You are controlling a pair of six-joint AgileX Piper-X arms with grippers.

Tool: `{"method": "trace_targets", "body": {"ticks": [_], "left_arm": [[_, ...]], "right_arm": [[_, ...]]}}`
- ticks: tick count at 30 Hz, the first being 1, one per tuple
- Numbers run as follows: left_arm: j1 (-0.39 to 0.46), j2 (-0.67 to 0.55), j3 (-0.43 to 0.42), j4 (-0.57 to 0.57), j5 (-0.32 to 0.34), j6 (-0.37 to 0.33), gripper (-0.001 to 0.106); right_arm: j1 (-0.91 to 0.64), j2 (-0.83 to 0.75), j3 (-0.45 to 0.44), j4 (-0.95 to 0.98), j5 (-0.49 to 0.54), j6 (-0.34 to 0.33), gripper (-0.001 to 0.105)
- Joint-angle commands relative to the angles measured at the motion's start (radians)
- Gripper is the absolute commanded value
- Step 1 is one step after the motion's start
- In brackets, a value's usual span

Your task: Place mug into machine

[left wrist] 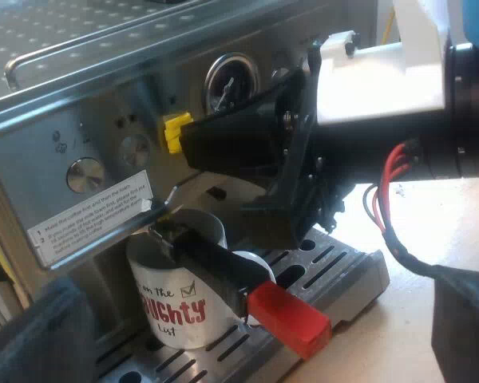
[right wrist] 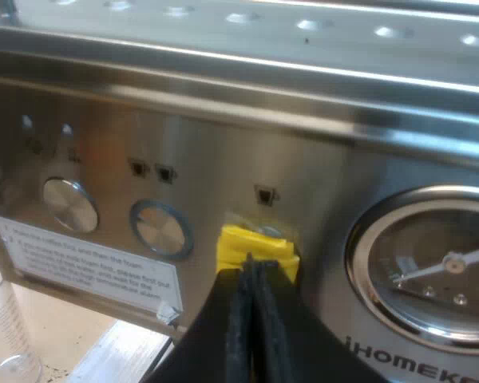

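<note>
mug (left wrist: pixel 180 307) stands on the drip tray (left wrist: pixel 339 275) under the locked holder (left wrist: pixel 215 262). your right gripper (right wrist: pixel 251 270), fingers pressed together, touches the yellow button (right wrist: pixel 255 243) on the espresso machine (right wrist: pixel 223 120). your left gripper (left wrist: pixel 251 323) hangs near the mug, fingers wide apart.

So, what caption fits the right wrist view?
Shut right gripper at the yellow button beside the pressure gauge.

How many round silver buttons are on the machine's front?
2 buttons: one beside the yellow tab at the right gripper, one farther off, both above the white label. Others may be hidden.
</note>
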Motion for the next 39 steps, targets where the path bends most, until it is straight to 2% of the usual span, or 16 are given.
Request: {"method": "trace_targets", "body": {"ticks": [1,8,11,12,14,15,19,24,27,33,38,39], "left_arm": [[-0.003,-0.006,-0.007,-0.007,-0.01,-0.009,0.087],[-0.003,-0.006,-0.005,-0.027,-0.01,0.008,0.087],[-0.003,-0.006,-0.005,-0.027,-0.01,0.008,0.087],[-0.003,-0.006,-0.005,-0.027,-0.01,0.008,0.087],[-0.003,-0.006,-0.005,-0.027,-0.01,0.008,0.087],[-0.003,-0.006,-0.005,-0.025,-0.01,-0.014,0.087],[-0.003,-0.006,-0.021,-0.016,-0.01,-0.081,0.087],[0.003,0.002,-0.071,-0.016,-0.01,-0.14,0.087],[0.005,0.037,-0.129,-0.007,-0.01,-0.145,0.087],[0.005,0.157,-0.256,-0.006,-0.076,-0.161,0.087],[0.005,0.247,-0.332,-0.006,-0.076,-0.161,0.087],[0.005,0.247,-0.332,-0.006,-0.076,-0.161,0.087]], "right_arm": [[-0.045,0.01,-0.014,-0.058,0.054,-0.017,0.0],[0.045,-0.013,-0.014,0.018,0.051,-0.015,0.002],[0.08,-0.037,-0.014,0.094,0.042,0.008,0.02],[0.096,-0.054,-0.014,0.144,0.024,0.033,0.034],[0.113,-0.076,-0.014,0.208,0.002,0.058,0.047],[0.125,-0.092,-0.014,0.248,0.001,0.064,0.056],[0.164,-0.161,-0.014,0.367,0.004,0.067,0.072],[0.184,-0.25,-0.014,0.458,0.004,0.067,0.077],[0.185,-0.311,-0.014,0.48,0.004,0.067,0.077],[0.171,-0.45,-0.014,0.533,0.016,0.036,0.077],[0.076,-0.551,-0.014,0.554,-0.016,0.036,0.077],[0.019,-0.588,-0.014,0.575,-0.049,0.036,0.077]]}}
